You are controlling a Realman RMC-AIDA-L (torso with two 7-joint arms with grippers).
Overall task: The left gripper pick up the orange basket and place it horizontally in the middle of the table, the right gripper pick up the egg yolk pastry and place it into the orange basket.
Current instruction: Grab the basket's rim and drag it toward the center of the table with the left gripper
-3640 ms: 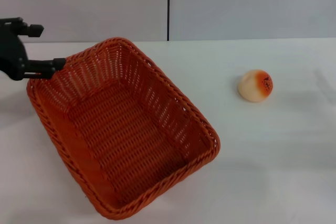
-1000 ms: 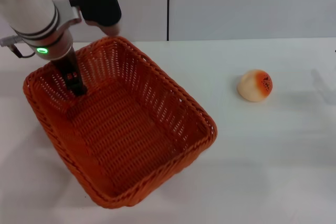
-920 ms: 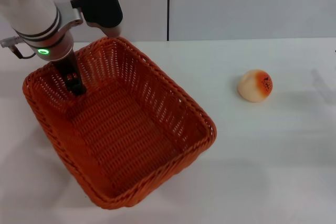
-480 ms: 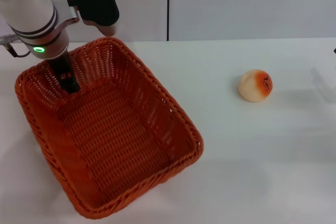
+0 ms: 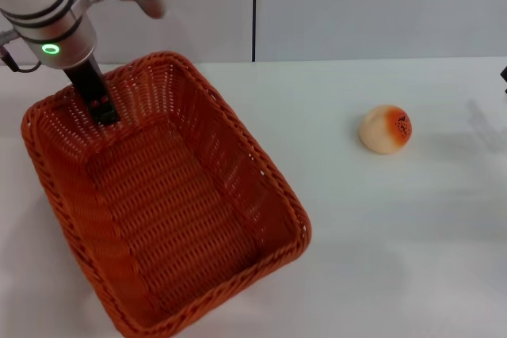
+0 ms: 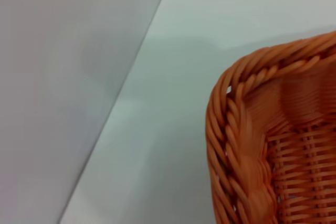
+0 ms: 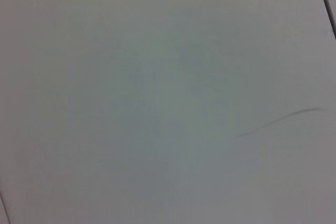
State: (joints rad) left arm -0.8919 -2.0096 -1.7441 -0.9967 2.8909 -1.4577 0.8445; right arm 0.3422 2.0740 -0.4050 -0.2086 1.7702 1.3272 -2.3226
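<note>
The orange basket (image 5: 238, 140) lies slantwise on the left half of the white table (image 5: 380, 235), one short end at the far left and the other toward the near edge. My left gripper (image 5: 99, 100) comes down from the white arm at the top left and is closing on the rim at the basket's far-left end, one black finger showing inside the wall. In the left wrist view a braided corner of the basket (image 6: 231, 129) fills the right side of the frame. The egg yolk pastry (image 5: 385, 129) sits alone on the right. Only a dark sliver of my right gripper (image 5: 505, 75) shows at the right edge.
A grey wall with a dark vertical seam (image 5: 254, 9) runs behind the table's far edge. Bare tabletop separates the basket from the pastry. The right wrist view shows only plain white surface (image 7: 168, 98).
The basket has shifted left and toward the near edge along with my left gripper, and the left arm has come down into the frame. The pastry has not moved.
</note>
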